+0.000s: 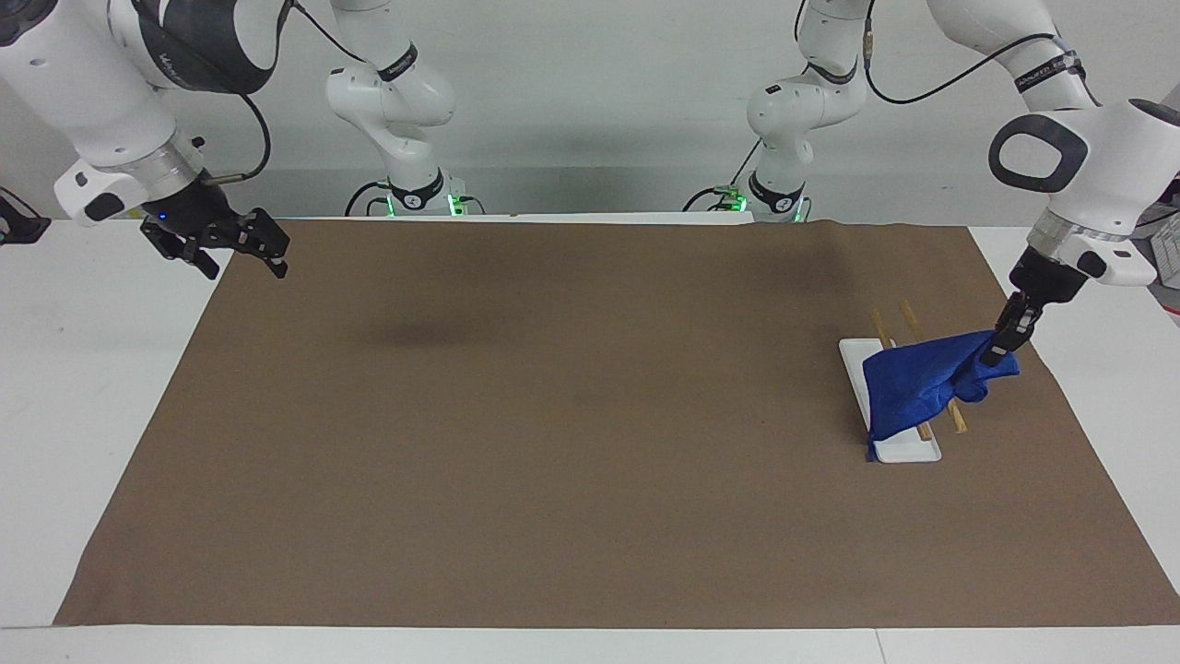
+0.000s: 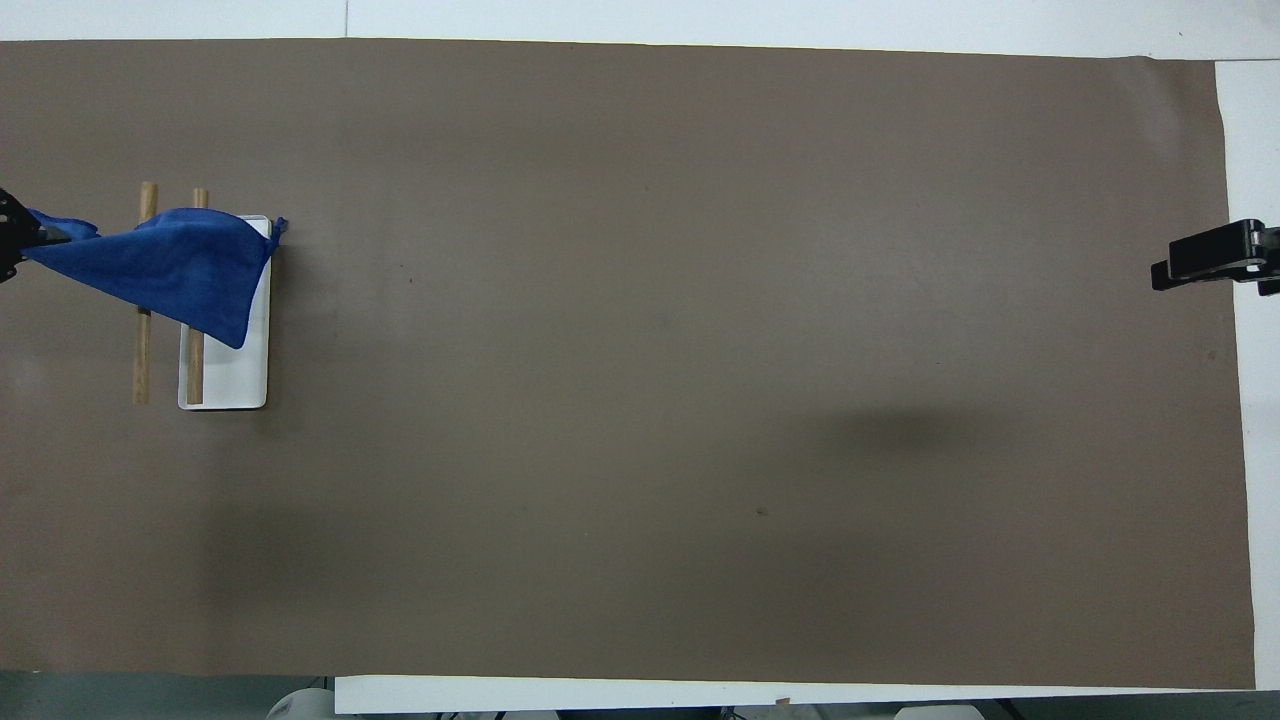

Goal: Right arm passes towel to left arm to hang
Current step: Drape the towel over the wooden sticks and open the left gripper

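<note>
The blue towel [image 1: 922, 383] drapes over the two wooden rails [image 1: 908, 318] of the rack, its lower edge hanging onto the white rack base [image 1: 908, 450] at the left arm's end of the table. My left gripper [image 1: 1000, 346] is shut on the towel's upper corner, just beside the rails, away from the table's middle. In the overhead view the towel [image 2: 170, 270] covers the rails [image 2: 142, 350] and part of the base [image 2: 235, 375], and the left gripper [image 2: 10, 240] is at the picture's edge. My right gripper [image 1: 235, 249] is open and empty, in the air over the right arm's end of the mat [image 2: 1200, 262].
A brown mat [image 1: 553, 415] covers most of the white table [image 1: 92, 369]. The two arm bases stand at the robots' edge of the table.
</note>
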`<state>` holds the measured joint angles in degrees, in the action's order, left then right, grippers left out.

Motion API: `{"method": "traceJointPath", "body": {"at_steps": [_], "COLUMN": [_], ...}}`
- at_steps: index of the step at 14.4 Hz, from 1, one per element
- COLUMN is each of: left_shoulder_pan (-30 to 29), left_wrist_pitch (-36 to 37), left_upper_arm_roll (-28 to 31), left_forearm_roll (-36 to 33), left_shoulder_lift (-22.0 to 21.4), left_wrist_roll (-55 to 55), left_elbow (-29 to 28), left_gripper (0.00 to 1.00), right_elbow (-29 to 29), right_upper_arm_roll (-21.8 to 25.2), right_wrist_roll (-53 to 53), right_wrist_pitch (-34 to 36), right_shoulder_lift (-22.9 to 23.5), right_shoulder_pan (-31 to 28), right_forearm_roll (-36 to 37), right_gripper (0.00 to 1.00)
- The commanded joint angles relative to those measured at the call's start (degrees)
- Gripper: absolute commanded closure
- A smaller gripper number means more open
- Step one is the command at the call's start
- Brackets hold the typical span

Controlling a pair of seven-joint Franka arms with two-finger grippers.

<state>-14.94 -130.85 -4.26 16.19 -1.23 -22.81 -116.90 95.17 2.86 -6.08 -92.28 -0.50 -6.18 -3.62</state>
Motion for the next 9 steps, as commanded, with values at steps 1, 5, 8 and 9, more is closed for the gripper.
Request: {"method": "traceJointPath", "body": {"at_steps": [1,5,8,9], "left_shoulder_pan": [-1.58,-1.67,-2.46,-2.46], "left_wrist_pitch": [-0.28,0.95,3.83,6.55], "left_upper_arm_roll": [-0.04,0.04,-0.04,-0.04], "left_forearm_roll": [-0.02,-0.02,-4.64,-6.59], "left_shoulder_lift": [-1.85,-1.76,-1.58,-1.41], "left_wrist_roll": [3.83,3.57,3.83,3.74], "left_elbow": [-2.45,-2.20,0.78,3.14], "left_gripper": [0.99,0.09,0.00,0.00], "right_elbow": [0.72,0.63,0.63,0.72], "right_upper_arm_roll": [-0.04,-0.13,-0.13,-0.13], "right_wrist_roll": [0.98,0.98,0.98,0.98], "right_wrist_pitch": [0.52,0.52,0.52,0.52], "right_shoulder_lift": [-0.82,-0.82,-0.82,-0.82], "right_shoulder_pan": [-0.06,-0.06,-0.06,-0.06], "right_forearm_roll": [0.28,0.28,0.28,0.28], "right_gripper": [0.00,0.00,0.00,0.00]}}
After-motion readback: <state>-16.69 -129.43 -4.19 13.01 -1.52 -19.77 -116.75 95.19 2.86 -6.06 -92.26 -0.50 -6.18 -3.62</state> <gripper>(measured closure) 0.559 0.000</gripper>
